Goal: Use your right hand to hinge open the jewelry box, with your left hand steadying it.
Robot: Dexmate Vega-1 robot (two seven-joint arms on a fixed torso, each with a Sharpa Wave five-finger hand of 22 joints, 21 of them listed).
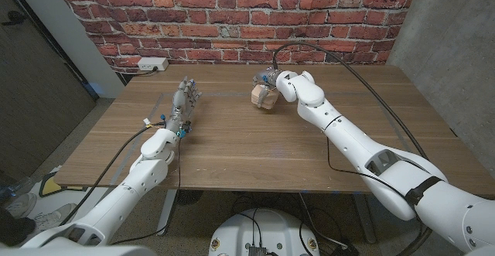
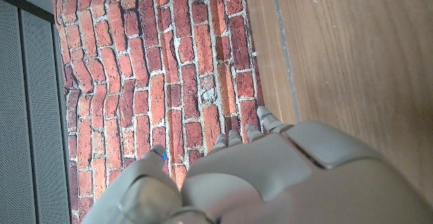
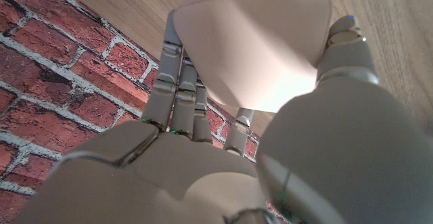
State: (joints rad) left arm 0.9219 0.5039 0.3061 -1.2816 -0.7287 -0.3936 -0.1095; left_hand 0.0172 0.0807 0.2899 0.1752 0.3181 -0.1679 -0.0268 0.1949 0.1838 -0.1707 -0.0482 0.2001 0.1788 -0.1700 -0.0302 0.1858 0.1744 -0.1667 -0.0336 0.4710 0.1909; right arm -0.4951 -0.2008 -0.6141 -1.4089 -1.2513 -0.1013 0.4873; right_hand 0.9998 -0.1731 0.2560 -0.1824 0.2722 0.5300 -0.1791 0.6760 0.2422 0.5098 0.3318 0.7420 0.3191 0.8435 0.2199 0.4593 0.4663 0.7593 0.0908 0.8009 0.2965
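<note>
Nearest the robot, the left hand (image 1: 184,104) was held above the wooden table (image 1: 255,151) toward its left half, fingers up and apart, holding nothing; the left wrist view showed the palm side of that hand (image 2: 270,183) with bare table and brick wall beyond it. It was well apart from the jewelry box (image 1: 264,97), so the steadying grip the task requires was not in place. Farther back, near the middle of the table's far portion, the pale box sat with the right hand (image 1: 272,82) over and around it. The right wrist view showed the fingers (image 3: 177,88) reaching along one side of the box (image 3: 254,41) and another digit against the opposite side, so the hand was judged to be grasping the box. Whether the lid had begun to lift could not be determined; no gap was visible. The step in hand appeared to be the right hand's grasp of the box, with bracing by the left not yet done. The next move would call for bringing the left hand across to the box's base, then having the right work the lid upward about its hinge without dragging the box. Behind the table stood the brick wall (image 1: 232,16).
</note>
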